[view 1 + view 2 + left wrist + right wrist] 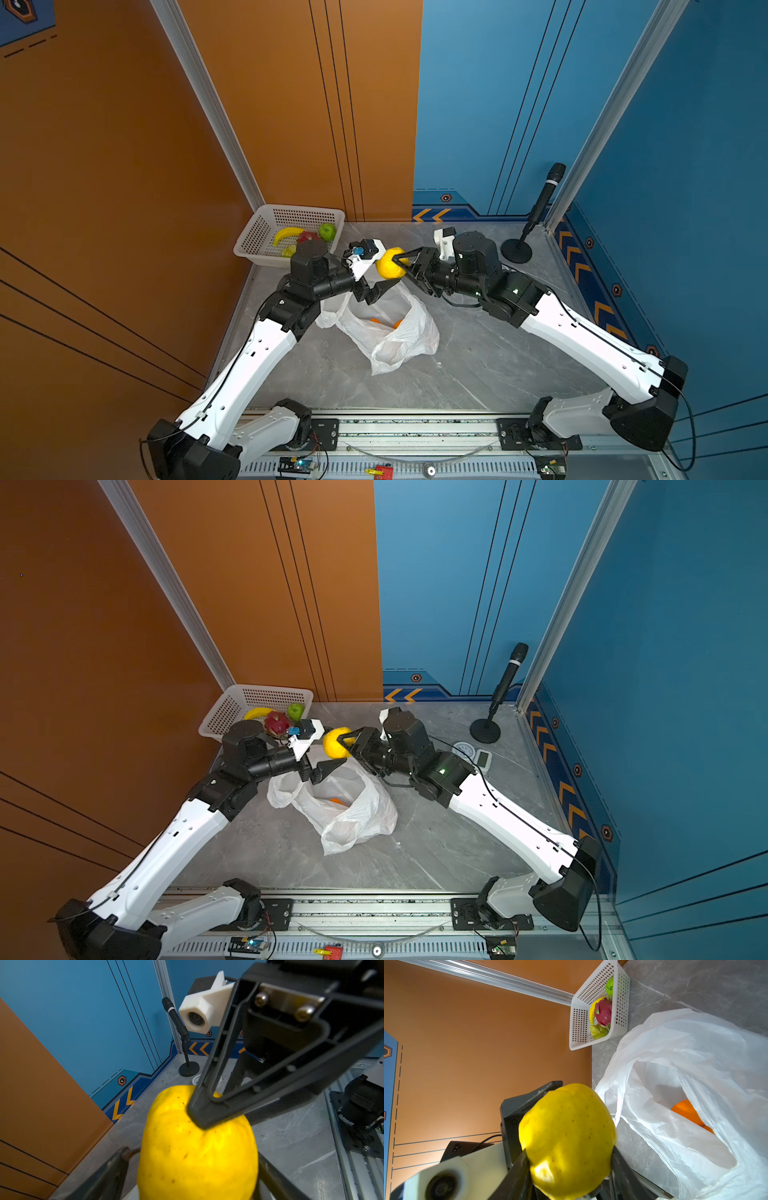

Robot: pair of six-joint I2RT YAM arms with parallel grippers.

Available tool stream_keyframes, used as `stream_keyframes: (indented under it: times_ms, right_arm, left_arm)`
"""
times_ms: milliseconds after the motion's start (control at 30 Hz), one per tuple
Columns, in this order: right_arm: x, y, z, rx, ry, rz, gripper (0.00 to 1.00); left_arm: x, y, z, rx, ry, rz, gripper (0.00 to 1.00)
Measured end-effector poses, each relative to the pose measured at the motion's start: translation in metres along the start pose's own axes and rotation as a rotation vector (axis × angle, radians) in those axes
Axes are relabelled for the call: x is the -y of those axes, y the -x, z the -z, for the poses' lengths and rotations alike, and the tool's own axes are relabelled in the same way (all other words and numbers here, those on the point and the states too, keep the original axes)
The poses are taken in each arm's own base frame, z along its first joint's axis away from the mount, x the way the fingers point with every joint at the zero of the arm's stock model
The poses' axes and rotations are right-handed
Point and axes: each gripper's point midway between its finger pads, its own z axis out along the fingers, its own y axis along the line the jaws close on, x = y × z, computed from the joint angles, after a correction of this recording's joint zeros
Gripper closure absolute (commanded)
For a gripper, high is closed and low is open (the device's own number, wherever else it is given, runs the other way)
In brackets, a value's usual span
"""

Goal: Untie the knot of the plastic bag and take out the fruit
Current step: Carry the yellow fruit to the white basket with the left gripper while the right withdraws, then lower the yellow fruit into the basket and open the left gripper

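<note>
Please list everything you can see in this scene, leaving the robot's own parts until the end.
yellow fruit: 1, yellow, held in the air between the two arms
plastic bag: 1, translucent white, mid-table, mouth open
orange fruit: at least 2, orange, inside the plastic bag
basket: 1, white mesh, far left corner of the table
banana: 1, yellow, in the basket
dragon fruit: 1, pink-red, in the basket
green fruit: 1, green, in the basket
yellow-green fruit: 1, yellow-green, in the basket
microphone: 1, black, on a stand, far right
table: 1, grey marbled
left gripper: 1, black, open, jaws either side of the yellow fruit
right gripper: 1, black, shut on the yellow fruit
</note>
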Motion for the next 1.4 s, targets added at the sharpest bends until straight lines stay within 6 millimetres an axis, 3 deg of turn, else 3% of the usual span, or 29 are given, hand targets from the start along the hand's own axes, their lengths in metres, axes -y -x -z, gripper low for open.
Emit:
stream_keyframes:
  times_ms: [267, 367, 500, 767, 1033, 1167, 1400]
  right_arm:
    - [0.002, 0.003, 0.003, 0.025, -0.002, -0.014, 0.52]
    - [0.002, 0.004, 0.005, 0.038, -0.002, -0.013, 0.41]
    - [0.002, 0.004, 0.006, 0.05, -0.006, -0.002, 0.18]
    - [-0.007, 0.014, 0.024, 0.129, 0.02, 0.032, 0.02]
    - [-0.005, 0.029, 0.029, 0.197, 0.028, 0.045, 0.0]
    - [-0.006, 0.029, 0.027, 0.197, 0.03, 0.045, 0.0]
    - [0.002, 0.032, 0.02, 0.198, 0.008, 0.041, 0.0]
  left_arm:
    - [0.001, 0.002, -0.007, 0.0, 0.018, -0.01, 0.45]
    - [0.001, 0.003, -0.009, 0.002, 0.022, -0.005, 0.47]
    - [-0.008, 0.0, -0.011, -0.012, 0.061, 0.045, 0.5]
    - [-0.074, -0.009, 0.004, -0.04, 0.291, 0.244, 0.55]
    - [-0.176, -0.032, 0.045, -0.032, 0.637, 0.537, 0.58]
    - [-0.211, -0.053, 0.057, -0.031, 0.751, 0.676, 0.59]
    - [-0.257, -0.105, 0.06, -0.075, 0.897, 0.903, 0.6]
